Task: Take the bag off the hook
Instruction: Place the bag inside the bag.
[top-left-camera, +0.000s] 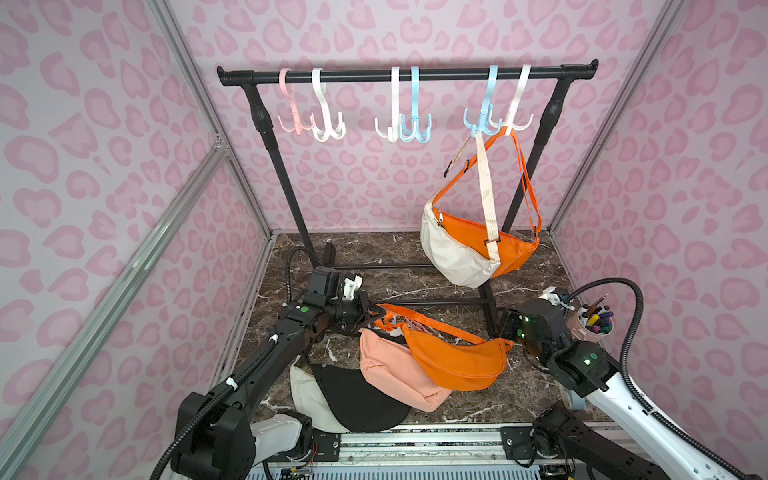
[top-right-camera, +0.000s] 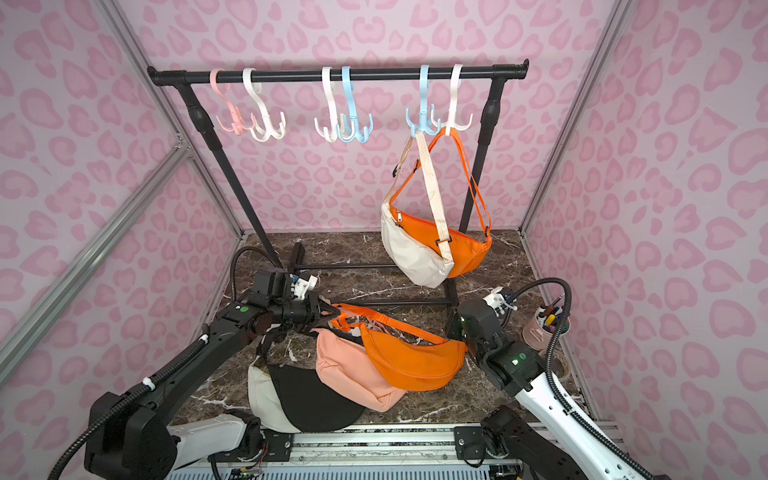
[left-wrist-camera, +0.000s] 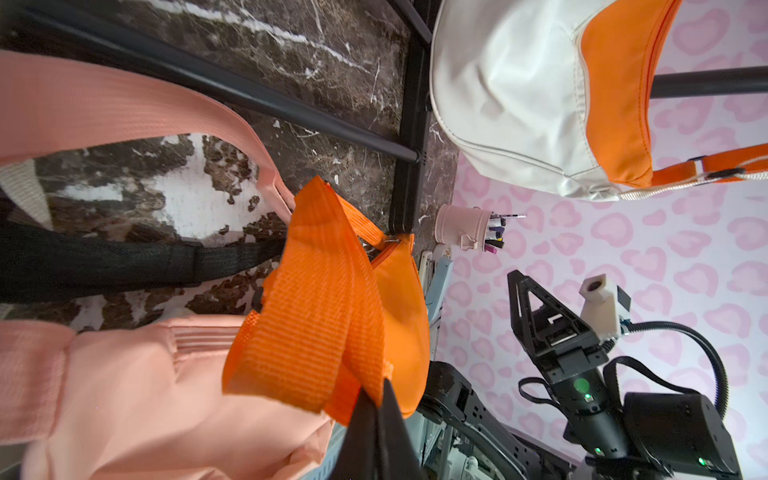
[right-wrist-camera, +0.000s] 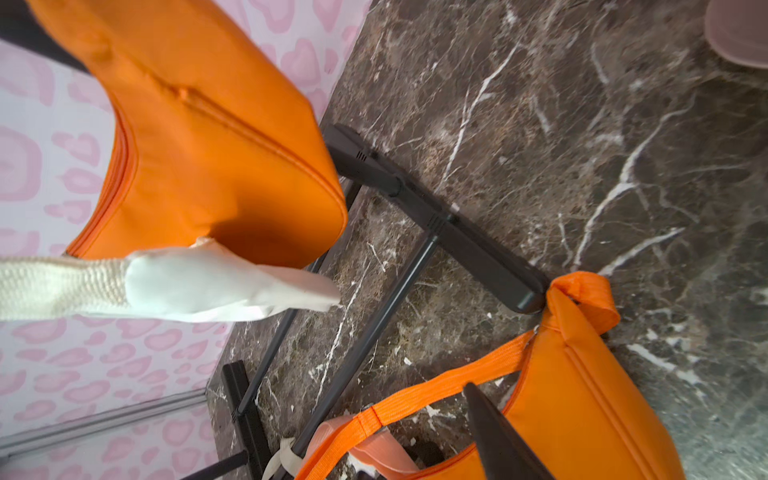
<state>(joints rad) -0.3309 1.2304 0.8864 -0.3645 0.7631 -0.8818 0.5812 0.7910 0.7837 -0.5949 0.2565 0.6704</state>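
Two bags hang at the rack's right end. A cream bag (top-left-camera: 451, 257) hangs by its cream strap from a blue hook (top-left-camera: 481, 121). An orange bag (top-left-camera: 505, 251) behind it hangs from a white hook (top-left-camera: 516, 118). A second orange bag (top-left-camera: 455, 361) lies on the marble floor. My left gripper (top-left-camera: 376, 311) (left-wrist-camera: 376, 395) is shut on that bag's bunched orange strap (left-wrist-camera: 316, 299), low at the bag's left end. My right gripper (top-left-camera: 524, 348) sits at this bag's right end. Only one of its fingers (right-wrist-camera: 494, 432) shows, well off centre over the bag's edge, gripping nothing.
A peach bag (top-left-camera: 395, 374), a black bag (top-left-camera: 357, 401) and a white bag (top-left-camera: 301, 392) lie piled at the front. The rack's black base bars (top-left-camera: 436, 301) cross the floor. Several bare hooks (top-left-camera: 328, 124) hang on the rail. A pink pen cup (top-left-camera: 596, 326) stands at the right wall.
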